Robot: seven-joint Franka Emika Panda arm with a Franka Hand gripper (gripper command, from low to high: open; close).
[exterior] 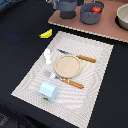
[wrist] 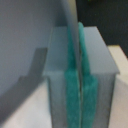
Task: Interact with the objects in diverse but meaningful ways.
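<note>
In the wrist view my gripper (wrist: 80, 92) is pinching a thin grey edge (wrist: 74, 30) between its teal pads (wrist: 71, 97); which vessel it belongs to, I cannot tell. Outside, the tan plate (exterior: 67, 65) is sitting mid-placemat (exterior: 95, 75), the pale blue carton (exterior: 48, 90) near its front edge, and the red tomato (exterior: 95, 8) in the grey bowl (exterior: 91, 16).

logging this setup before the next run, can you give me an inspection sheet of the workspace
surface: striped placemat on a dark table; brown board behind it
job's things: tan plate, knife and fork flanking it, pale blue carton, white shaker bottle on the mat; yellow banana off the mat; red tomato in a grey bowl
clutter: grey pot, pale bowl on the board
grippers: fingers seen close, shut on a thin grey edge
cables: nothing seen
surroundings: dark, nothing seen
</note>
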